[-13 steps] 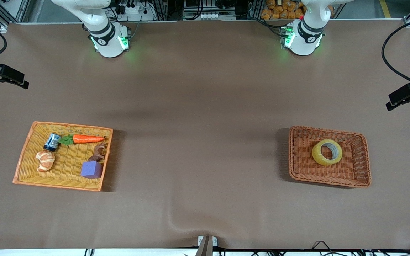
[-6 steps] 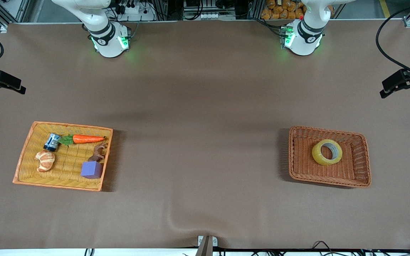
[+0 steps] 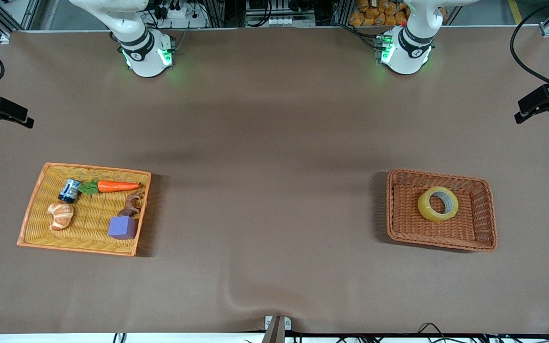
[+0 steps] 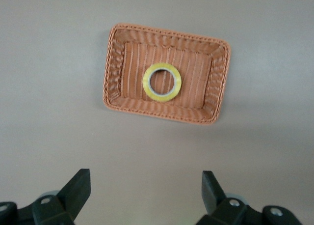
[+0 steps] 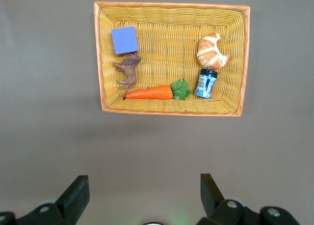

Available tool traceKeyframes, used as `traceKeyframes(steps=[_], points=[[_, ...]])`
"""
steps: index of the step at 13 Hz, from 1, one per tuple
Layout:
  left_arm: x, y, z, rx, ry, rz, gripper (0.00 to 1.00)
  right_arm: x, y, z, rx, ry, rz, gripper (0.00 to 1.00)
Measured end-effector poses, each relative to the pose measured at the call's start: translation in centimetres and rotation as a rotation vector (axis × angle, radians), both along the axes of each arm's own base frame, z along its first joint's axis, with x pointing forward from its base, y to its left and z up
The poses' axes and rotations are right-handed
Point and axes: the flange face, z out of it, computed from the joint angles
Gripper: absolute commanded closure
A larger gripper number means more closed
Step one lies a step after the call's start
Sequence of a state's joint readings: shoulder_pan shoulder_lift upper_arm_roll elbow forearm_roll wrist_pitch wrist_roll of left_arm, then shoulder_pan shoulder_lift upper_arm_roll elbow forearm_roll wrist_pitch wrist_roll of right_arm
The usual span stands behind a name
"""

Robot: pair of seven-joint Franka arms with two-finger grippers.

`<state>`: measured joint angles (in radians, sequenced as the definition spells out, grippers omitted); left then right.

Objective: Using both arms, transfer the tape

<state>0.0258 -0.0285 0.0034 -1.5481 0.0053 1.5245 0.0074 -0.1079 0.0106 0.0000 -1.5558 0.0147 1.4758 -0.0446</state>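
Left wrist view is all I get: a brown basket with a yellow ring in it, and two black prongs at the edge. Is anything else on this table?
Observer: Yes. A yellow basket lies toward the right arm's end of the table, holding a carrot, a croissant, a purple cube, a blue can and a brown animal figure.
Operator: Is another arm near it?
Observer: The right gripper hangs over bare table near that basket, open and holding nothing.
Operator: And my prongs?
Observer: They belong to the left gripper. Its arm's base glows green at the table edge farthest from the front camera.
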Motion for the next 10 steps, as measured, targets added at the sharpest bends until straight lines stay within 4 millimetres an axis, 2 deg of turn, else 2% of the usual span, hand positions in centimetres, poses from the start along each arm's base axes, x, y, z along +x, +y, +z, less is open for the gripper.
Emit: traceKeyframes(steps=[4,10], points=[[0.0,-1.2,0.0,0.000,0.005,-0.022,0.00,0.1,0.0,0.0,0.000,-0.005,0.001,0.00],[-0.1,-4.2,0.0,0.000,0.005,-0.078,0.00,0.6,0.6,0.4,-0.003,-0.049,0.011,0.00]])
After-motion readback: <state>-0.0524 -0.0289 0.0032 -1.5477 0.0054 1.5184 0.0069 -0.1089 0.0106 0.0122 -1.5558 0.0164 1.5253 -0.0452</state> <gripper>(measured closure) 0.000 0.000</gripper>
